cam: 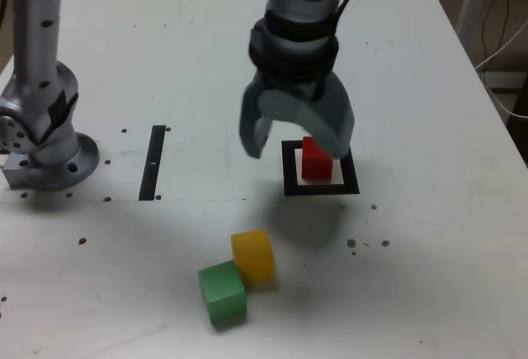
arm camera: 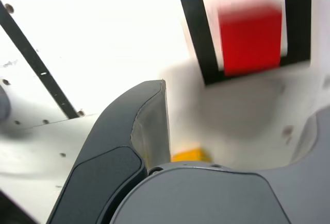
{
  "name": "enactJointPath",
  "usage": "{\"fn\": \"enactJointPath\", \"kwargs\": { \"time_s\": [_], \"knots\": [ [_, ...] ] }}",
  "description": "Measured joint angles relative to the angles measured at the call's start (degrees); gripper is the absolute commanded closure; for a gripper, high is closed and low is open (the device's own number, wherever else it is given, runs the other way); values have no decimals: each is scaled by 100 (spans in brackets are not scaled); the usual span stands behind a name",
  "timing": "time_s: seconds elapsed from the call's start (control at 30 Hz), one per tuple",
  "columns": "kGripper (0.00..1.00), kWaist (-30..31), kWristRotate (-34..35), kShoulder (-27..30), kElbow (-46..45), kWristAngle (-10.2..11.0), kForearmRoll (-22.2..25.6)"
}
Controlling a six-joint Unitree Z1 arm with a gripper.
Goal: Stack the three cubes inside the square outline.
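1. Hovering over the square outline [cam: 322,182] in the exterior view, the hand [cam: 297,144] has its jaws spread wide and pinches nothing. One finger hangs at 9 o'clock of the red cube [cam: 315,161]; the other hides part of the cube.
2. The red cube sits inside the outline on the bench [cam: 429,235], toward the frame's 6 o'clock edge.
3. The yellow cube [cam: 253,256] and green cube [cam: 222,294] lie touching, at about 7 o'clock from the outline and well apart from it. A black strip [cam: 153,162] lies at 9 o'clock of the outline.
4. In the wrist view, the red cube [arm camera: 251,39] shows blurred within the outline [arm camera: 194,33], clear of the finger [arm camera: 147,126]. A sliver of yellow cube [arm camera: 190,156] peeks beside the hand's body.
5. Judgement: the first cube looks placed, so the step is clearing away. Lift straight up before swinging toward 7 o'clock, so no finger clips the red cube.
6. Take the yellow cube alone; the green one touches it and may drag along.
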State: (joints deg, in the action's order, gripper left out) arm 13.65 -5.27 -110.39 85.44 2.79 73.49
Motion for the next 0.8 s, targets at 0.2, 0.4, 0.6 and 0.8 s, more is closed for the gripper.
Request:
{"fn": "enactJointPath", "kwargs": {
  "time_s": [0.2, 0.4, 0.6, 0.8],
  "knots": [
    [1, 560, -245, 98, -70, -76, -24],
    [1, 1001, -238, 119, -298, -63, -61],
    [0, 1492, -323, 250, -533, 337, -144],
    [1, 1776, -475, 253, -858, 542, -629]
  ]
}}
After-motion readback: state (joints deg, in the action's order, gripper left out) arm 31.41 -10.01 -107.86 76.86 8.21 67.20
